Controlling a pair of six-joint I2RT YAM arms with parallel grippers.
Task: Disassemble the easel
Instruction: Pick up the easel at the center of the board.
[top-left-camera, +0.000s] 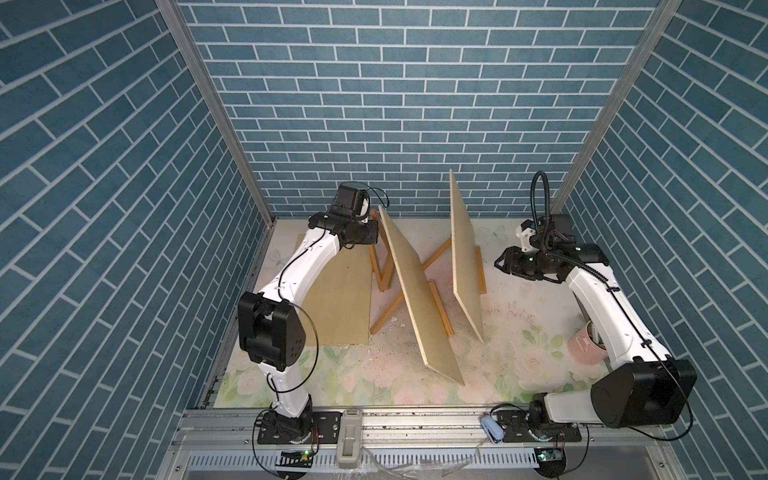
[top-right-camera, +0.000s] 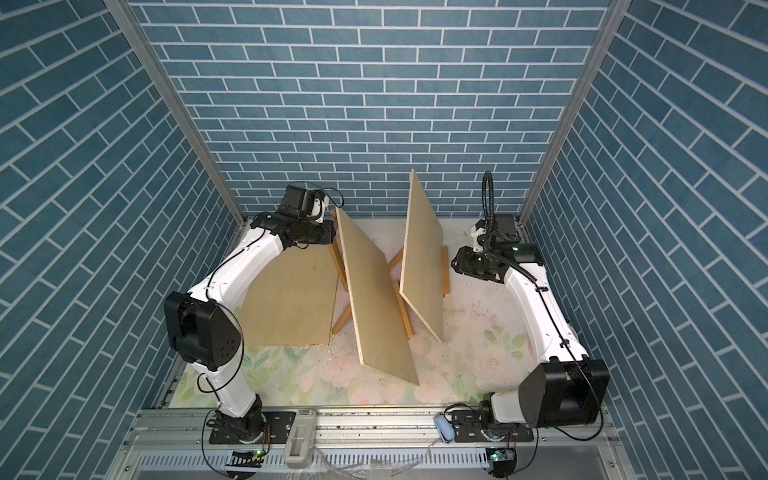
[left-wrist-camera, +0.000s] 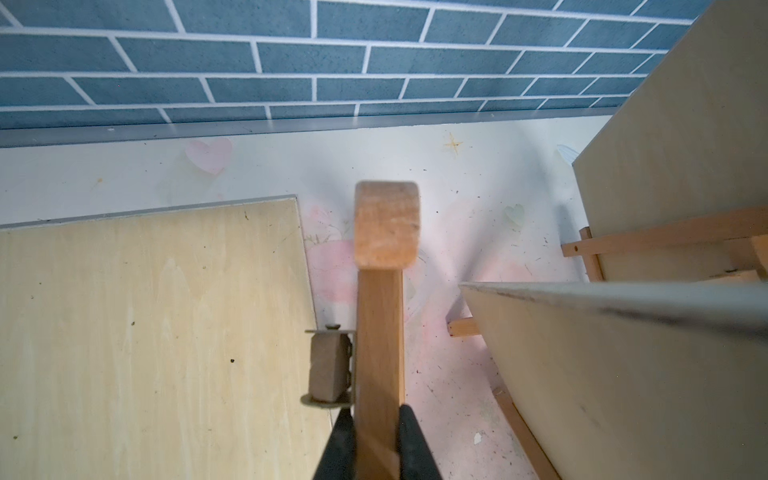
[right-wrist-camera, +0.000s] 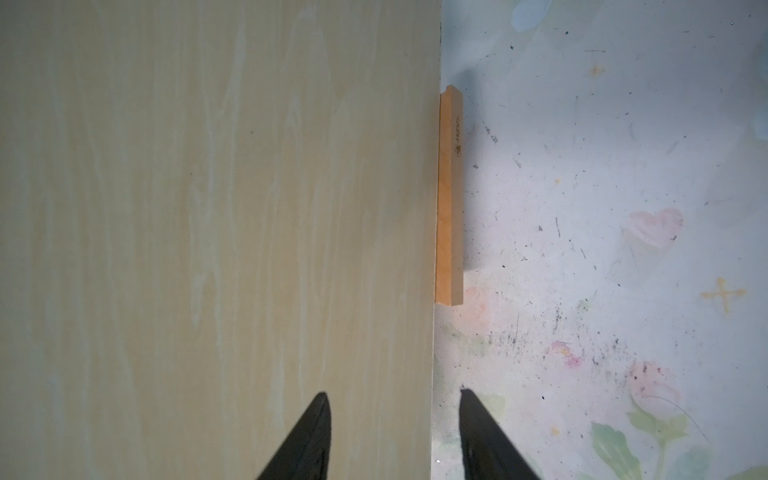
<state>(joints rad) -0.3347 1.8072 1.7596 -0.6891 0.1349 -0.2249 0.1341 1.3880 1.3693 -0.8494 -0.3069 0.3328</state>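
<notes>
Left wrist view: left hand (left-wrist-camera: 376, 411) clenched on the easel mast (left-wrist-camera: 380, 316), 11 o'clock on the counter (top-left-camera: 519, 332).
Step, judged: steadying the frame; board (top-left-camera: 419, 291) leans on it, centre. Right hand (right-wrist-camera: 394, 392) released, empty, 2 o'clock. Next likely calls for lifting the board clear.

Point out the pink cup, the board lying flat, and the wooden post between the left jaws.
Pink cup (top-left-camera: 585, 352): a top view, side wall.
Flat board (top-left-camera: 345, 303): a top view, bare middle.
Wooden post (left-wrist-camera: 380, 328): left wrist view, shaft.
</notes>
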